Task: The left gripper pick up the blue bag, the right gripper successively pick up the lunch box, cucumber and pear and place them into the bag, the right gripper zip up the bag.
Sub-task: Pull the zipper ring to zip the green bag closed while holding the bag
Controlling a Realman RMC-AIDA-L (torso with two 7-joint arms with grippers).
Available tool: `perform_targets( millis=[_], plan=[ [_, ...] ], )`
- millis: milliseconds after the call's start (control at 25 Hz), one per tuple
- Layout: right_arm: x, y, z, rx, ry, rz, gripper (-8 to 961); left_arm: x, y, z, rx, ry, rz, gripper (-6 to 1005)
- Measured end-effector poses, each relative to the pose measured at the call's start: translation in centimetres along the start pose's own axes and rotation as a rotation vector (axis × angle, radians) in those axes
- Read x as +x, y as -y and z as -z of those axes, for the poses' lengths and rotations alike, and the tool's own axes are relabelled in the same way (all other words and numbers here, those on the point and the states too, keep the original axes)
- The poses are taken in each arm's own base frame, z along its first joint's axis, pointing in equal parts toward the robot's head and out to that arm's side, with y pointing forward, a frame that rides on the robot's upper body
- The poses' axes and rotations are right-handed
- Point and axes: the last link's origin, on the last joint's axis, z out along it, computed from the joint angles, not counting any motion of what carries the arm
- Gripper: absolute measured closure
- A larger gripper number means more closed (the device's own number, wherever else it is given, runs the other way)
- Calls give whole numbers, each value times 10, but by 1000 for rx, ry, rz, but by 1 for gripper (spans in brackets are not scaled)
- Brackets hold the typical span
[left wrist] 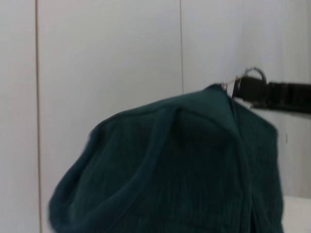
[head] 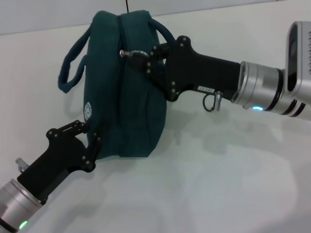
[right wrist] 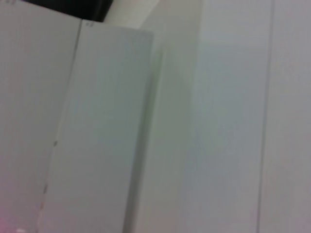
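The blue bag (head: 124, 87) stands upright on the white table (head: 218, 184), its seam running up the middle and its handles (head: 73, 63) hanging on either side. My left gripper (head: 92, 138) is closing on the bag's lower left edge. My right gripper (head: 133, 56) is shut on the metal zipper pull (head: 125, 53) near the top of the bag. The bag also fills the left wrist view (left wrist: 184, 170), with the right gripper's tip (left wrist: 245, 87) at its top. The lunch box, cucumber and pear are out of view.
A white wall (head: 48, 14) stands behind the table. The right wrist view shows only white wall panels (right wrist: 146, 121). A small metal ring (head: 210, 103) hangs under the right arm.
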Motion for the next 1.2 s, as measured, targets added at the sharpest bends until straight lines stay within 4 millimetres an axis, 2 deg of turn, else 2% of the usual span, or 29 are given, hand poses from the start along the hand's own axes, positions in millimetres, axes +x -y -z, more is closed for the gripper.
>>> perform_targets(
  millis=[360, 680, 880, 1080, 1200],
  plan=[
    [1, 11, 6, 141, 58, -83, 943, -2, 16, 10, 41, 36, -21, 863],
    [8, -2, 2, 106, 28, -111, 943, 7, 17, 9, 26, -19, 18, 912],
    [10, -3, -1, 104, 18, -117, 943, 12, 20, 10, 79, -71, 33, 935],
    [12, -4, -3, 101, 5, -114, 943, 16, 18, 11, 79, -97, 36, 929],
    [12, -4, -3, 101, 2, -111, 943, 18, 16, 13, 72, -119, 38, 810]
  ],
)
